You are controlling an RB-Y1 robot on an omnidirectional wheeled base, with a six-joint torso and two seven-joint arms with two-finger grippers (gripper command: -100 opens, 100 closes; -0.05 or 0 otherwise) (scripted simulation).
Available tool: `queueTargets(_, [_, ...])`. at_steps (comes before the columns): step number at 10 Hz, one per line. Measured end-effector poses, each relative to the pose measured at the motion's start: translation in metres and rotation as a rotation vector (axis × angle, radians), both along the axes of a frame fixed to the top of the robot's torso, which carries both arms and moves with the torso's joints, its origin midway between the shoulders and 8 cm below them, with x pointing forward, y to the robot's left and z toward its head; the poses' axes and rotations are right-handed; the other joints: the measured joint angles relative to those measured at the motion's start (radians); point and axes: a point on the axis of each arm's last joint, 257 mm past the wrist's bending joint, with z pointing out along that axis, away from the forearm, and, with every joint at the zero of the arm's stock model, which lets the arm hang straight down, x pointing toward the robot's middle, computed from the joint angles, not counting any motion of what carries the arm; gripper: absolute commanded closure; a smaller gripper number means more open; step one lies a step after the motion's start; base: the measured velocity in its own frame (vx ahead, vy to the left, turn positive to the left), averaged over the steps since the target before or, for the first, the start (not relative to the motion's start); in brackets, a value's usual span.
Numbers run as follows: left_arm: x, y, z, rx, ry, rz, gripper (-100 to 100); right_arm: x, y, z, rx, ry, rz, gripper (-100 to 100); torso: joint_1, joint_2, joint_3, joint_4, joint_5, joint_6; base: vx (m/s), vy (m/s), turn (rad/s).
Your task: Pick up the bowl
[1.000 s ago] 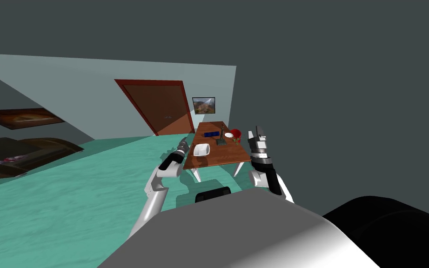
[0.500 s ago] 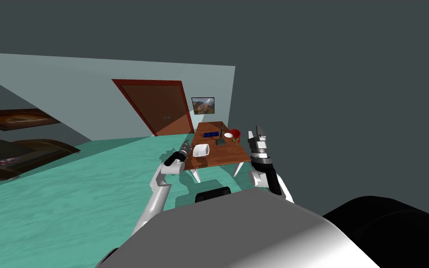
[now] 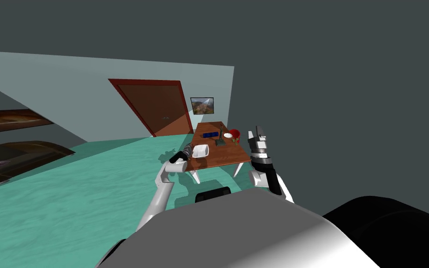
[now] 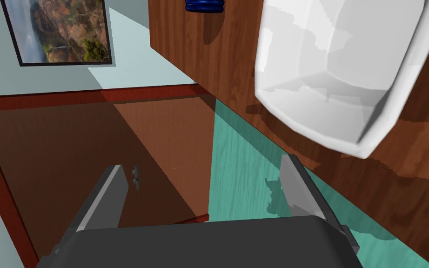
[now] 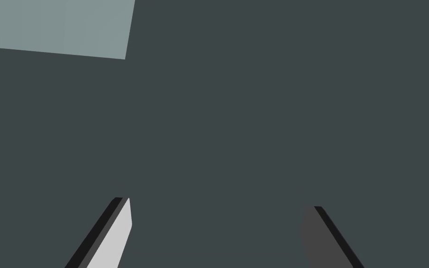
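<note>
Room: teal floor (image 3: 92, 186), pale wall with a brown door (image 3: 157, 109) and a framed picture (image 3: 202, 105) beside it; dark grey wall on the right. A wooden table (image 3: 220, 157) on white legs stands ahead, one long side against the dark wall.

On the table: a white bowl (image 3: 200, 150) near the left front corner, upright, close to the left edge. Farther back are a blue thing (image 3: 210, 135), a dark stand (image 3: 221, 139), a small white dish (image 3: 228, 135) and a red cup (image 3: 235, 135) – all well apart from the bowl.

Left gripper (image 3: 189, 150): reaching in from the table's left side, level with the bowl. In the left wrist view the gripper (image 4: 202, 163) has its jaws apart with nothing between them – the gap looks out over floor and door past the table's edge. The bowl (image 4: 339, 70) sits just beyond one finger (image 4: 297, 186), beside it and not gripped. The blue thing (image 4: 204, 4) lies beyond it.

Right gripper (image 3: 257, 132): raised at the table's right front corner, pointing up. Its wrist view shows the gripper (image 5: 217, 203) with jaws apart, holding nothing
</note>
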Motion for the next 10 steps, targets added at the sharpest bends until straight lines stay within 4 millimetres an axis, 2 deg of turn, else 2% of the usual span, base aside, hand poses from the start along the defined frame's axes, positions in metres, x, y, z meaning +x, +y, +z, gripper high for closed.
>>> queueTargets(2, [-0.003, -0.004, -0.016, 0.003, 0.059, 0.003, -100, 0.000, 0.000, 0.000, 0.000, 0.000, 0.000, 0, 0.000, 0.000, 0.000, 0.000, 0.000, 0.000, 0.043, 0.009, -0.042])
queueTargets(4, [-0.006, -0.006, -0.053, 0.009, 0.162, 0.007, -100, 0.000, 0.000, 0.000, 0.000, 0.000, 0.000, 0, 0.001, -0.002, -0.001, -0.001, 0.000, 0.000, 0.057, 0.020, -0.040])
queueTargets(8, [-0.022, -0.010, -0.090, 0.019, 0.297, 0.014, -100, 0.000, 0.000, 0.000, 0.000, 0.000, 0.000, 0, 0.001, -0.001, -0.001, 0.000, 0.000, 0.000, 0.042, 0.015, -0.031])
queueTargets(10, [-0.031, -0.017, -0.115, 0.024, 0.366, 0.014, -100, 0.000, 0.000, 0.000, 0.000, 0.000, 0.000, 0, 0.001, -0.001, -0.001, 0.000, 0.000, 0.000, 0.052, 0.023, -0.049])
